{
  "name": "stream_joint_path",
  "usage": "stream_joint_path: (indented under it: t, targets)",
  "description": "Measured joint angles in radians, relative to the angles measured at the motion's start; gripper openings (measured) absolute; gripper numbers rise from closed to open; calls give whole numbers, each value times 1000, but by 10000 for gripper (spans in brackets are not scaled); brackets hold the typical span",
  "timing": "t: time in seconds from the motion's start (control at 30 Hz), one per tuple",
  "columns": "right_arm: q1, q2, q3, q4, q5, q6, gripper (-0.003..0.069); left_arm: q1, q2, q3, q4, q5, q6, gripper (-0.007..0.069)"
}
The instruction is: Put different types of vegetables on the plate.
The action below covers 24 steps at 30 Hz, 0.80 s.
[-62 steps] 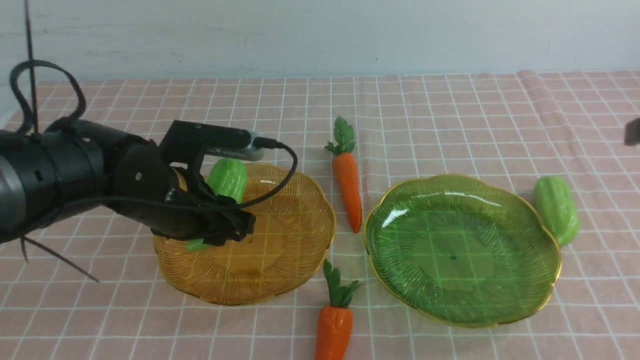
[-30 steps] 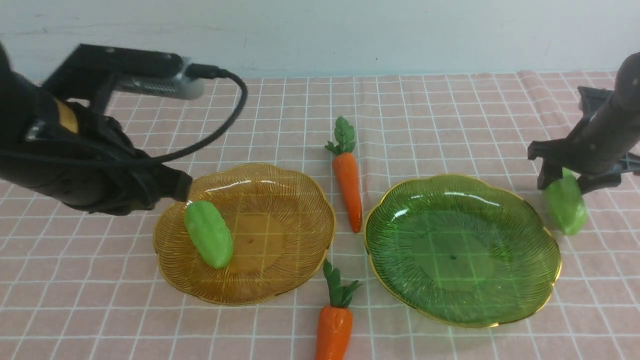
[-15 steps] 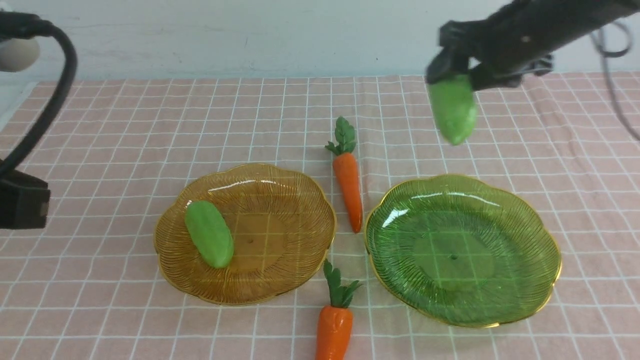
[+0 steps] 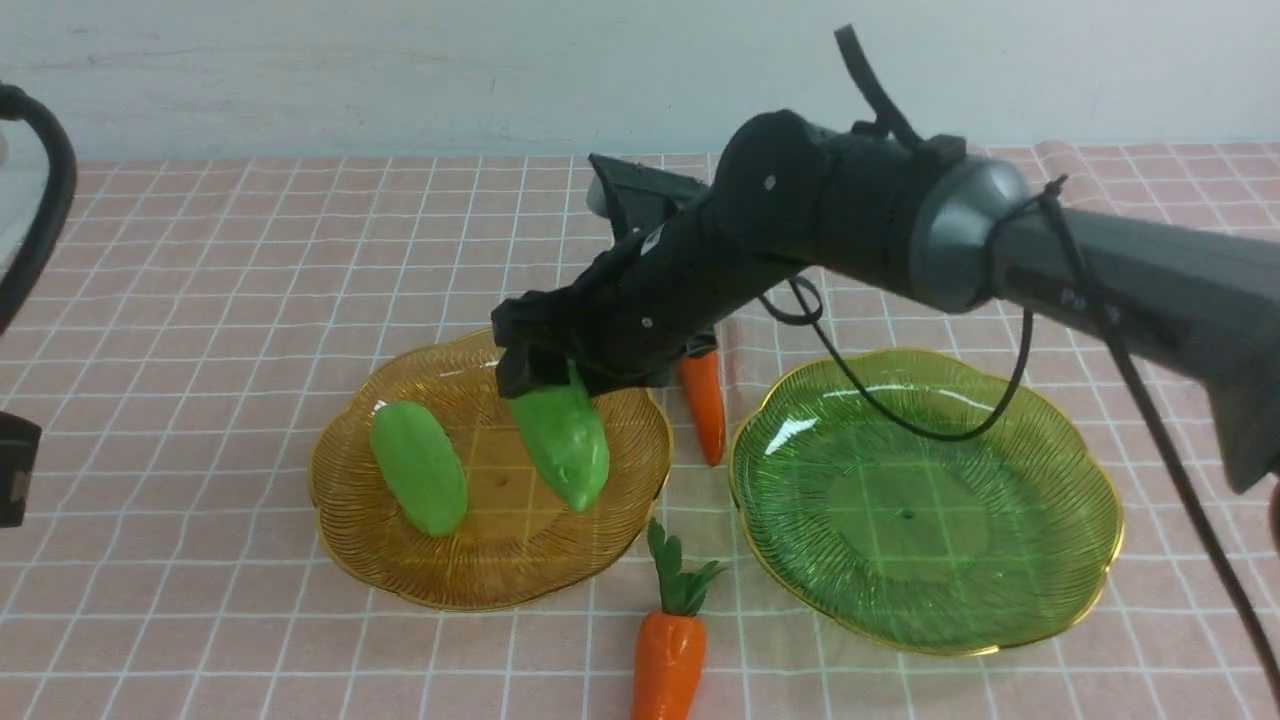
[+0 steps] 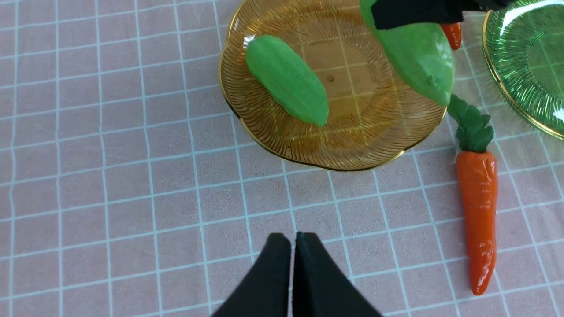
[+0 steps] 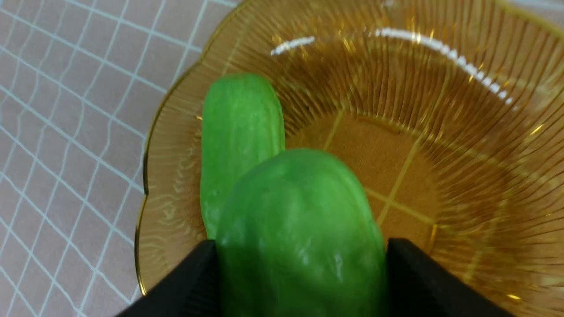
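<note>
My right gripper (image 4: 555, 375) is shut on a light-green gourd (image 4: 562, 445) and holds it tilted over the amber plate (image 4: 610, 520), pointed end down. It shows between the black fingers in the right wrist view (image 6: 299, 237). A second gourd (image 4: 418, 467) lies on the amber plate's left side, also seen in the right wrist view (image 6: 240, 127) and the left wrist view (image 5: 286, 79). One carrot (image 4: 703, 400) lies between the plates, partly hidden by my right arm. Another carrot (image 4: 668, 650) lies in front, also in the left wrist view (image 5: 478, 215). My left gripper (image 5: 293, 240) is shut and empty above bare cloth.
An empty green plate (image 4: 1060, 560) sits right of the amber one. The pink checked cloth (image 4: 200, 250) covers the table up to a pale wall at the back. My right arm reaches across from the right over the green plate's far side.
My right gripper has carried the gourd from high at the back right down and left to above the amber plate. My left arm has drawn back to the left edge of the front view.
</note>
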Motion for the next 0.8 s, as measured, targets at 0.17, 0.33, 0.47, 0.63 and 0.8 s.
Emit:
stream_joint_path:
  t: [0.17, 0.33, 0.47, 0.63, 0.8]
  targets:
    - [9, 15, 0, 7, 10, 1, 505, 0, 0, 0, 0, 3, 0, -3]
    - [9, -4, 0, -16, 84, 1, 582, 0, 0, 0, -12, 7, 0, -3]
    - [8, -50, -19, -66, 187, 6, 577, 0, 0, 0, -16, 7, 1, -3]
    - [12, -189, -112, -283, 416, 148, 496, 0, -1, 2, -19, 8, 3, -3]
    - [122, -368, 27, -384, 427, 224, 473, 0, -25, 68, -40, 7, 3, -3]
